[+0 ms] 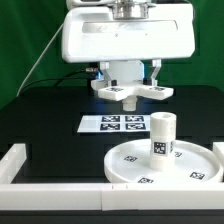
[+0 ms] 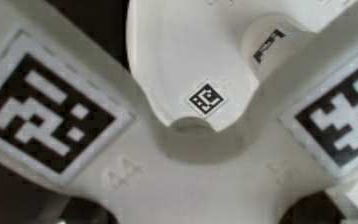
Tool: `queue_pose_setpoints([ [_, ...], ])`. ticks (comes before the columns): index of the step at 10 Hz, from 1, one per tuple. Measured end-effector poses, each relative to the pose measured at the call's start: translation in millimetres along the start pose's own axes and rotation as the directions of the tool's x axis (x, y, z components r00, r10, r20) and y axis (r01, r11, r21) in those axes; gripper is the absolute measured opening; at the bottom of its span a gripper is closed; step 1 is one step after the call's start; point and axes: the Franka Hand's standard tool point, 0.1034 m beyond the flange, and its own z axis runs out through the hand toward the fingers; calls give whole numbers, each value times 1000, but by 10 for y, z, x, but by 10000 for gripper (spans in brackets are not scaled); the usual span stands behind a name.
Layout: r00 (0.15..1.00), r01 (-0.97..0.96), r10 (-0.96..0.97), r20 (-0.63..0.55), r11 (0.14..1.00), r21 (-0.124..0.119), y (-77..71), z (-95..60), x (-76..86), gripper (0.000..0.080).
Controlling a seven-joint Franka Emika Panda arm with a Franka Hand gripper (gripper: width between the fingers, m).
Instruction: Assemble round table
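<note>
We note pincer pinching cross-shaped foot aloft, 11 o'clock of leg; leg upright in disc hub, presumably awaiting foot on top.

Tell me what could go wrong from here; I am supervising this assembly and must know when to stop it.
1. The gripper seems to hold the cross-shaped foot away from the leg, which stands upright on the round disc; a low carry could strike the leg.
2. Lowered off-centre, the foot could jam or tip the leg.
3. The wrist view shows the grip only at its bottom edge, so the foot might slip.
</note>
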Motion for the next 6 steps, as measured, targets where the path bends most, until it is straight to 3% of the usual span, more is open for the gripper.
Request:
queue_pose_setpoints([
  [2,1000,-1,1,-2,1000,11,-229,-5,28,448],
  [6,1000,14,-14,9,1000,24,-412,96,-42,448],
])
